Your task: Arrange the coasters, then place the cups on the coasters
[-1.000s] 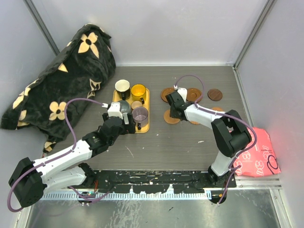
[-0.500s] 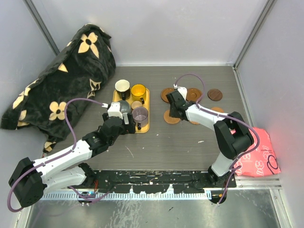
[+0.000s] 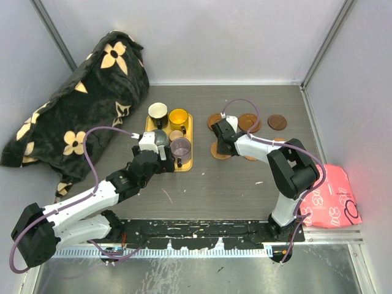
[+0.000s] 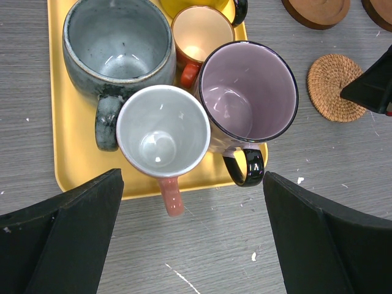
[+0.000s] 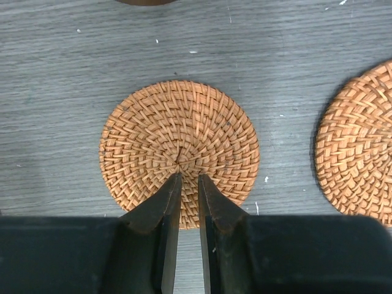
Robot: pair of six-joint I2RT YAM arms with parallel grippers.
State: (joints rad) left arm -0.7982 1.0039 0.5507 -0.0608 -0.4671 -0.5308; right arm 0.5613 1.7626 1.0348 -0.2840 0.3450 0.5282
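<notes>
Coasters (image 3: 249, 122): six counted, loosely grouped on the right half of the table (image 3: 220, 184); two show only as slivers beside the right arm. Surface is dark grey wood-grain, scuffed with white flecks; plain pale walls (image 3: 214, 43) close it in on three sides, with metal struts in the far corners.

Cups: six, all upright and packed together on one yellow tray (image 4: 58, 122) left of centre; black cup (image 3: 158, 111) and yellow cup (image 3: 179, 116) at the far end; grey cup (image 4: 116, 43), small copper-brown cup (image 4: 201, 30), purple cup (image 4: 248, 92) and white cup (image 4: 163, 130) nearer.

One black blanket (image 3: 92, 92) with cream flowers is heaped far left; one pink packet (image 3: 331, 196) with white looped print lies at the right edge, any wording too small to read.

Left gripper (image 4: 191, 177): spread wide, holding nothing, hovering above the tray's near end.

Right gripper (image 5: 188, 177): clenched to a thin slit, tips over the centre of a woven coaster (image 5: 179, 131); contact cannot be told.
</notes>
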